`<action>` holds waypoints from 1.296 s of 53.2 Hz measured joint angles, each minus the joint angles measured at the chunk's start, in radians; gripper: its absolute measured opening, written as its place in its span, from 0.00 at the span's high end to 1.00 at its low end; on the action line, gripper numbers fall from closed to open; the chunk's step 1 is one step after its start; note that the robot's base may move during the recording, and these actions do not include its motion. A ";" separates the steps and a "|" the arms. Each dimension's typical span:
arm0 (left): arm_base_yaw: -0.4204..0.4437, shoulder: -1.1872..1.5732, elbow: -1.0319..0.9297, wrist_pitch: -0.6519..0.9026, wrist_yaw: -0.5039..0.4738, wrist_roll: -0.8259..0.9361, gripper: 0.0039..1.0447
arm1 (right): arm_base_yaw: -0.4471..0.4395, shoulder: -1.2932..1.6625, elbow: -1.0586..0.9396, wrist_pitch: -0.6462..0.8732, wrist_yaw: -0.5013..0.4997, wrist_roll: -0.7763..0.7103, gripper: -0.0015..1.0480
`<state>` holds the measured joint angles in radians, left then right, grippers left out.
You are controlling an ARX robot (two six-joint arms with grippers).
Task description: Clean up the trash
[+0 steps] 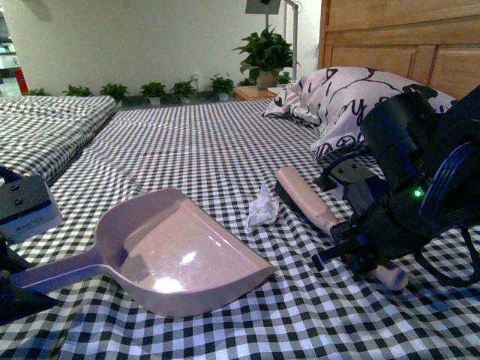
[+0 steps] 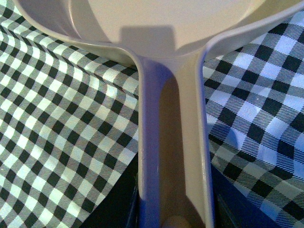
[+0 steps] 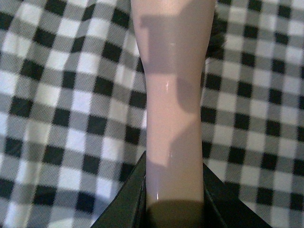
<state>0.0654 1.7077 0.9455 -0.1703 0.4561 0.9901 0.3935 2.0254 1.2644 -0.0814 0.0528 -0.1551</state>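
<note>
The trash [image 1: 262, 208], a small crumpled white tissue wad, lies on the checked bedspread [image 1: 187, 142]. It sits just beyond the open mouth of the pink dustpan [image 1: 180, 251] and touches the head of the pink brush [image 1: 304, 196]. My left gripper [image 2: 173, 211] is shut on the dustpan handle [image 2: 173, 142], which runs to the lower left in the front view. On the right, my right gripper [image 3: 174, 194] is shut on the brush handle [image 3: 173, 95]; in the front view that gripper [image 1: 352, 238] holds the brush slanted towards the tissue. The pan is empty.
A black-and-white patterned pillow [image 1: 352, 97] lies behind my right arm against the wooden headboard [image 1: 397, 37]. A second bed [image 1: 45, 127] is at the left. Potted plants [image 1: 264, 52] and a nightstand [image 1: 253, 92] stand beyond the bed.
</note>
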 joint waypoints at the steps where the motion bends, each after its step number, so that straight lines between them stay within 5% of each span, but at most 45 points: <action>1: 0.000 0.000 0.000 0.000 0.000 0.000 0.74 | 0.005 -0.010 -0.008 -0.013 -0.021 0.006 0.81; 5: 0.000 0.000 0.000 0.000 0.000 0.000 0.74 | 0.040 -0.078 -0.054 -0.058 -0.129 0.053 0.81; 12: 0.000 0.000 0.000 0.000 0.000 0.000 0.74 | 0.158 -0.326 -0.171 -0.114 -0.500 0.110 0.81; 15: 0.000 0.000 0.000 0.000 0.000 0.000 0.74 | 0.179 -0.439 -0.192 -0.122 -0.578 0.102 0.81; 37: 0.000 0.000 0.000 0.000 0.000 0.001 0.74 | -0.037 -0.492 -0.219 -0.052 -0.311 0.050 0.81; 46: 0.000 0.000 0.000 0.000 0.000 0.001 0.74 | -0.125 -0.462 -0.280 0.122 -0.182 0.037 0.81; 58: 0.005 -0.005 -0.104 0.348 -0.072 -0.217 0.74 | -0.254 -0.457 -0.330 0.192 -0.210 0.055 0.81; 69: 0.029 -0.048 -0.106 0.448 -0.116 -0.424 0.74 | -0.357 -0.482 -0.371 0.204 -0.274 0.081 0.81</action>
<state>0.0940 1.6596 0.8398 0.2779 0.3405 0.5663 0.0360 1.5436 0.8936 0.1226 -0.2207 -0.0742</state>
